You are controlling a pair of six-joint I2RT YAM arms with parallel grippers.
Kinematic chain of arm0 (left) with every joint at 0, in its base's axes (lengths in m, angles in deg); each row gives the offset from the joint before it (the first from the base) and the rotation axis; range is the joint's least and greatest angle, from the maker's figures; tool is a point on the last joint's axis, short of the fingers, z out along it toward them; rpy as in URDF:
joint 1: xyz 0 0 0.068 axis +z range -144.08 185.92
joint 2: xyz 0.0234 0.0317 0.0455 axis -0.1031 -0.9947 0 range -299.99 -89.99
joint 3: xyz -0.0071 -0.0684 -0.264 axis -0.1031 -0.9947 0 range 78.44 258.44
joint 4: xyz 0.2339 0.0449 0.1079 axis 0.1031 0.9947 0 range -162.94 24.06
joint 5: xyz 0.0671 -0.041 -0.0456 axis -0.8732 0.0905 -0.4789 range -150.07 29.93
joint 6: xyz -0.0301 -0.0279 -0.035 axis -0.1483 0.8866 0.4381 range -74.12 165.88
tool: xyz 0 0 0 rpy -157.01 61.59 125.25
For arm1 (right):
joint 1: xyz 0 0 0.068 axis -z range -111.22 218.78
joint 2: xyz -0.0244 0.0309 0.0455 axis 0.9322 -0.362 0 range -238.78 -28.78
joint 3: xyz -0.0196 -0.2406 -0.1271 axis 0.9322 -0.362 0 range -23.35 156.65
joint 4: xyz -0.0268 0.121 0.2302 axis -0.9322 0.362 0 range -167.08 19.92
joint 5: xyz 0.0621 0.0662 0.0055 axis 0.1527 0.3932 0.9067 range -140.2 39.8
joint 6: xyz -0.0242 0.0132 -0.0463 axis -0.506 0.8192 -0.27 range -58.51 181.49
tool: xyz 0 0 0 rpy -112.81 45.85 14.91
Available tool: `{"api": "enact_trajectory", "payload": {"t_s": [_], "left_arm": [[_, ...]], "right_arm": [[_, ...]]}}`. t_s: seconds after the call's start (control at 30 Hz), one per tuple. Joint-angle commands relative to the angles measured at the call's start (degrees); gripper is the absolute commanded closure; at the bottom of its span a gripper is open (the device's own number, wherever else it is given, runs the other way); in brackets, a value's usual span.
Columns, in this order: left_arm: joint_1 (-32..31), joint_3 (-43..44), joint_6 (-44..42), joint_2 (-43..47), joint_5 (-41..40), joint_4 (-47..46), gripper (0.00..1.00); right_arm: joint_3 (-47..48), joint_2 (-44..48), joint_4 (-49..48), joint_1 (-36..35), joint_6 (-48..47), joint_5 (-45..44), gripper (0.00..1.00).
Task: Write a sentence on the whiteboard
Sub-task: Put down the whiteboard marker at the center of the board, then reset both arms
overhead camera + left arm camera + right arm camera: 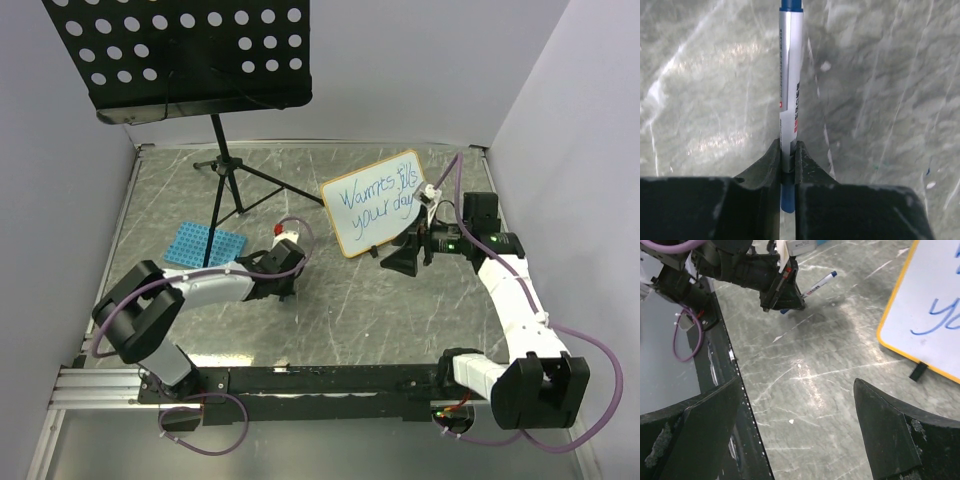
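Observation:
The whiteboard [375,200] with its orange-tan frame stands tilted on black feet at the back right, and also shows at the right edge of the right wrist view [932,285]. The sentence [378,198] runs across it in two slanted blue lines; only a few strokes [940,320] show from the wrist. My left gripper [787,150] is shut on a silver marker [791,75] with blue ends, low over the table left of the board [283,288]. My right gripper [797,382] stands open with nothing between its fingers, just in front of the board's lower right corner [402,257].
A black perforated music stand [180,55] rises at the back left, its tripod legs [235,175] spread on the table. A blue perforated rack [205,243] lies beside the left arm. A black rail [300,380] runs along the near edge. Walls close in left and right.

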State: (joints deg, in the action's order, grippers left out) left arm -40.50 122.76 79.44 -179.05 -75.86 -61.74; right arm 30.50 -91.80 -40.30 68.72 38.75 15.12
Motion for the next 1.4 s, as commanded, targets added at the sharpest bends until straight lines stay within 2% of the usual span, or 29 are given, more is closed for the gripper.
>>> {"api": "enact_trajectory", "payload": {"t_s": [0.0,0.07,0.13,0.17,0.27,0.33,0.37,0.43,0.53,0.57,0.6,0.67,0.7,0.83,1.03,1.37], "left_arm": [[0.2,2.4,-1.4,-3.2,-1.1,3.7,0.86],[0.2,1.9,-1.0,-1.9,-1.3,3.4,0.72],[0.2,1.2,-0.9,0.0,-0.4,2.9,0.66],[0.2,1.0,-0.5,2.4,-0.6,2.7,0.58],[0.2,0.1,0.1,8.3,0.2,2.4,0.44],[0.2,-1.1,0.5,12.1,1.1,2.0,0.38],[0.2,-1.6,0.7,16.6,1.4,1.5,0.31],[0.2,-3.6,0.9,21.7,1.8,-0.8,0.25],[0.5,-8.3,1.2,34.3,3.4,-7.1,0.07],[0.4,-9.7,1.9,41.1,2.8,-8.5,0.0],[0.7,-10.9,2.4,44.5,2.2,-9.6,0.03],[1.0,-13.0,2.9,53.2,1.4,-10.5,0.03],[1.1,-13.1,2.7,55.5,1.5,-10.2,0.03],[1.2,-9.6,1.8,61.1,-0.3,-3.9,0.03],[1.1,-4.8,-1.9,60.8,-1.6,2.4,0.03],[1.1,-4.3,-2.4,61.3,-2.9,4.5,0.03]], "right_arm": [[-0.1,1.7,-1.4,2.2,0.2,-0.5,0.0],[-0.3,2.3,-1.7,2.7,0.4,-0.7,0.0],[-0.4,3.2,-1.9,3.7,0.4,-1.2,0.0],[-0.5,3.4,-2.0,3.9,0.5,-1.2,0.0],[-1.2,5.2,-3.3,5.3,1.6,-1.8,0.0],[-1.5,6.8,-4.3,6.1,2.2,-2.4,0.0],[-1.9,7.5,-5.0,6.9,3.2,-3.4,0.0],[-2.3,9.5,-6.4,8.1,4.1,-4.9,0.0],[-2.1,11.8,-8.9,11.4,8.6,-8.0,0.0],[-1.8,12.4,-9.5,12.3,11.4,-10.1,0.0],[-1.6,12.8,-9.8,12.4,12.6,-12.1,0.0],[-0.5,14.9,-9.3,12.4,15.8,-15.9,0.0],[0.0,15.5,-9.0,12.4,16.9,-21.6,0.0],[2.1,20.2,-7.5,12.4,20.9,-33.1,0.0],[0.1,25.8,-7.9,12.4,22.2,-38.1,0.0],[-1.7,26.3,-9.8,12.4,24.9,-36.7,0.0]]}}
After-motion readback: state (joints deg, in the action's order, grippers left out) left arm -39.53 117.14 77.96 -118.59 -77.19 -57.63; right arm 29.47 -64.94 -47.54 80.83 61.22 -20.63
